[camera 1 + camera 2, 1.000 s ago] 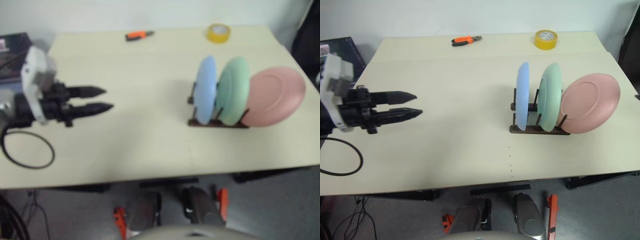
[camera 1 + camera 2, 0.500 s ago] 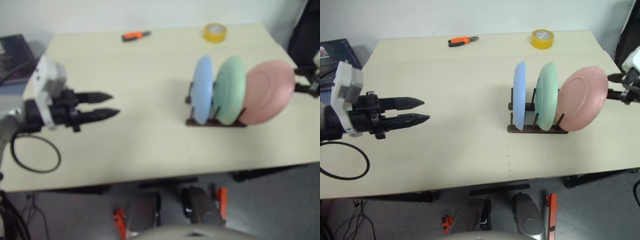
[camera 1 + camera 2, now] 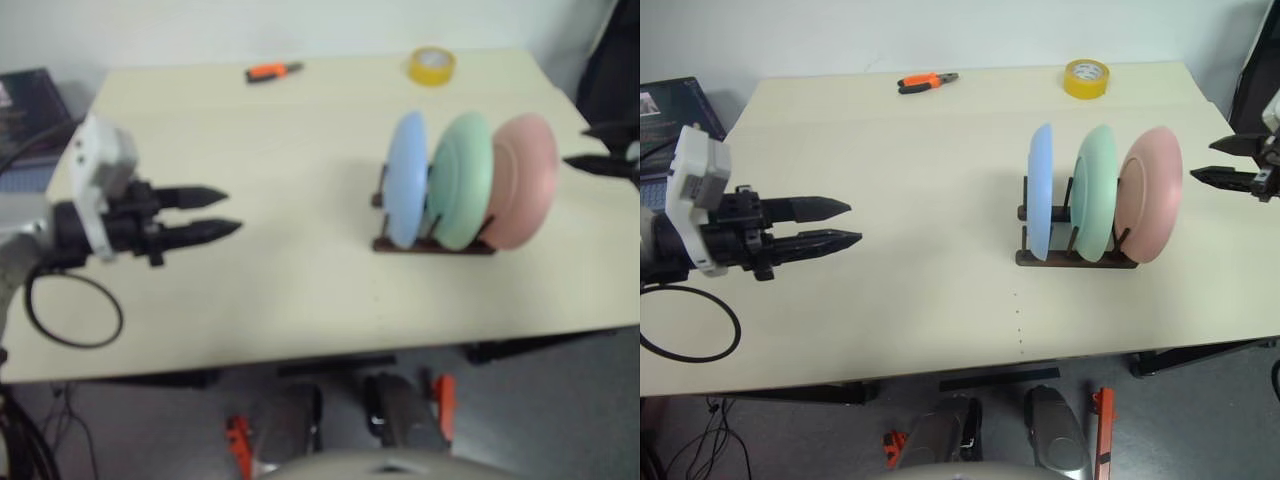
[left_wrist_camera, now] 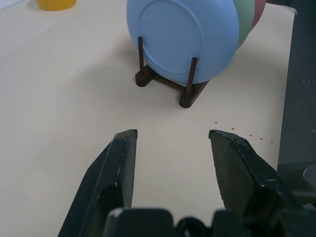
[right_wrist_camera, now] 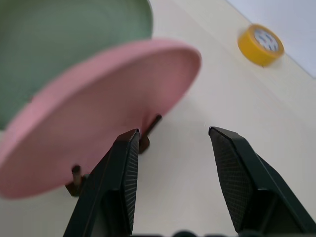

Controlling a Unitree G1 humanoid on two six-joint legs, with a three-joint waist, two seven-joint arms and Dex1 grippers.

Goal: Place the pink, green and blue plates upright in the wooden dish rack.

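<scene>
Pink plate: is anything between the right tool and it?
Nothing visible. The right tool is open just right of the pink plate, with only bare table between them. The plate already stands in the wooden dish rack.

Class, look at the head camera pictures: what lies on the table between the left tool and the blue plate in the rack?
Nothing: in the right eye view, only bare table separates the left tool from the blue plate.

Blue plate [image 3: 1041, 190], green plate [image 3: 1095, 192] and pink plate [image 3: 1148, 194] stand upright in the dark wooden rack [image 3: 1075, 258] near the desk's [image 3: 890, 150] right edge.
</scene>
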